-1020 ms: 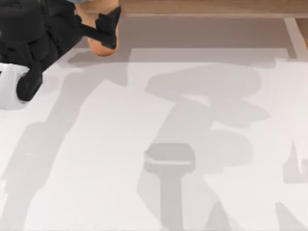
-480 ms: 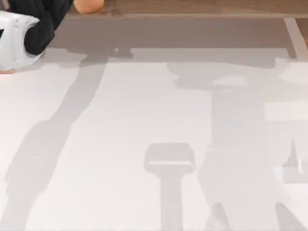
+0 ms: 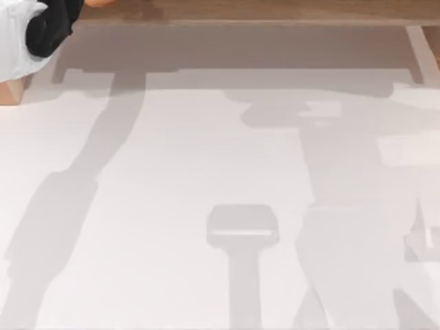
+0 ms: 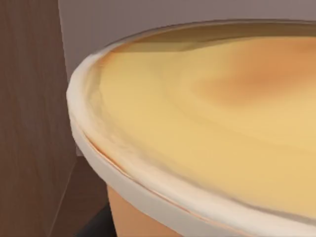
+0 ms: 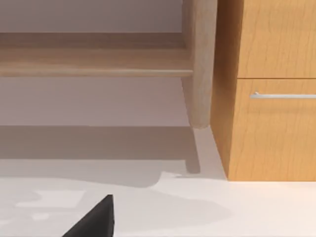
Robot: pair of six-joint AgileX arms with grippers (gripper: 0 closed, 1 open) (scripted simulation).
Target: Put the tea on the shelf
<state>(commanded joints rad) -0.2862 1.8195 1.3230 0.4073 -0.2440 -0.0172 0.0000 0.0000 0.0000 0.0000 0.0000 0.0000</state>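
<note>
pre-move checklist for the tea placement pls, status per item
1. Tea near left wrist: ok. The round cup with orange-tan sides, pale rim and yellow top sits close under the left wrist camera.
2. Left grip on cup: cannot tell.
3. Left arm at shelf: ok, at the top view's far left corner, by the long light-brown wooden shelf board.
4. Cup resting on board: cannot tell.
5. Right side out of the way: ok; its wrist view looks at the shelf's pale support post and an orange-brown wooden cabinet.

The tea [image 4: 207, 123] has a pale yellow top and orange sides. The shelf [image 5: 94, 61] is light brown wood.
</note>
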